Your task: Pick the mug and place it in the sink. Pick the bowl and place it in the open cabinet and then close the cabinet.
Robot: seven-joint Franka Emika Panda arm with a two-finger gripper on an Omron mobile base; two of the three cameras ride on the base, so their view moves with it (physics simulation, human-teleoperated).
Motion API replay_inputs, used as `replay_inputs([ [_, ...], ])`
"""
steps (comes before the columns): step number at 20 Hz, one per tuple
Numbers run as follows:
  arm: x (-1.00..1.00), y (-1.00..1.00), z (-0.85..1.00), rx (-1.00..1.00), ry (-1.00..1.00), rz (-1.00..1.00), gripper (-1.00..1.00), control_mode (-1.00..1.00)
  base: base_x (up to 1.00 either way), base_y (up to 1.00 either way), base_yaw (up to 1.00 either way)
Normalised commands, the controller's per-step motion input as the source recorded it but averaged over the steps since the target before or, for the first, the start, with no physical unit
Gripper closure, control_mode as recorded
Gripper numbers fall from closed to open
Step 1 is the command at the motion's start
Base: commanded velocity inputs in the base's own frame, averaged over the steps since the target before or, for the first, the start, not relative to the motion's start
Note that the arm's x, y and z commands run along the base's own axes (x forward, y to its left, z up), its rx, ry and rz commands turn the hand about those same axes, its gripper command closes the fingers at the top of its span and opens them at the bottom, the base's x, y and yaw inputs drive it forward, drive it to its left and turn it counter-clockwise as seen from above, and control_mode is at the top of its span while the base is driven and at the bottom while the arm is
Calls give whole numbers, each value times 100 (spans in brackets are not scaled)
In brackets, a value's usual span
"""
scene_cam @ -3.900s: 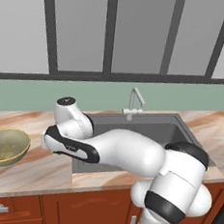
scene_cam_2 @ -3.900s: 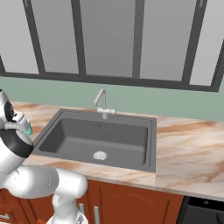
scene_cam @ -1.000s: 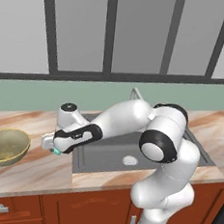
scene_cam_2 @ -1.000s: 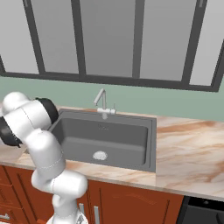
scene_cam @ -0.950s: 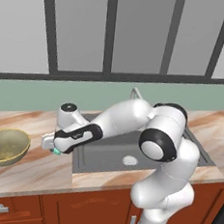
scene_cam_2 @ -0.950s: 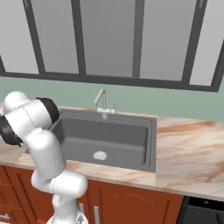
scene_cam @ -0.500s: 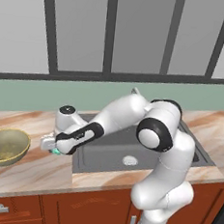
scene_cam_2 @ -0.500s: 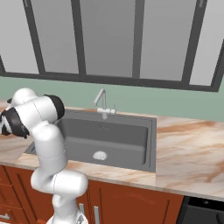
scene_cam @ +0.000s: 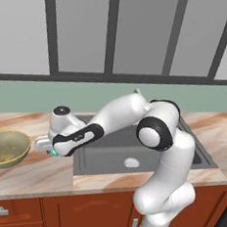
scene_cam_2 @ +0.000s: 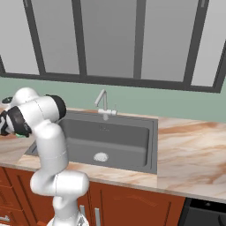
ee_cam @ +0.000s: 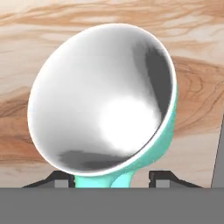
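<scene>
The teal-green mug (ee_cam: 105, 100) lies close under the hand on the marble counter, its white inside facing the camera and its handle (ee_cam: 114, 178) at the bottom. My gripper (ee_cam: 111, 178) straddles the handle side, one fingertip (ee_cam: 59, 177) close against the mug, the other with a narrow gap; it is open. From the left base the gripper (scene_cam: 47, 146) sits low on the counter left of the sink (scene_cam: 104, 156), a sliver of mug (scene_cam: 54, 152) under it. The olive-gold bowl (scene_cam: 3, 147) rests further left. The cabinet is in view below the counter.
The dark sink (scene_cam_2: 110, 139) with its silver drain (scene_cam_2: 101, 156) and faucet (scene_cam_2: 103, 105) lies right of the hand. A window wall runs behind the counter. Red-brown drawers (scene_cam: 7, 213) sit below the counter edge.
The hand has shifted a little to the left along the counter, over the mug, and the elbow has swung further left. The bowl has not moved.
</scene>
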Motion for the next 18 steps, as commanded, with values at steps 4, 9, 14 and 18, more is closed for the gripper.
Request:
replay_inputs([
  [4,-2,-36,-2,6,-7,2,100,-100,0,0,0],
  [9,-17,-47,-7,9,-9,0,100,-100,0,0,0],
  [14,-20,-38,2,7,-13,0,100,-100,0,0,0],
  [18,-2,-14,55,0,-17,-3,100,-100,0,0,0],
])
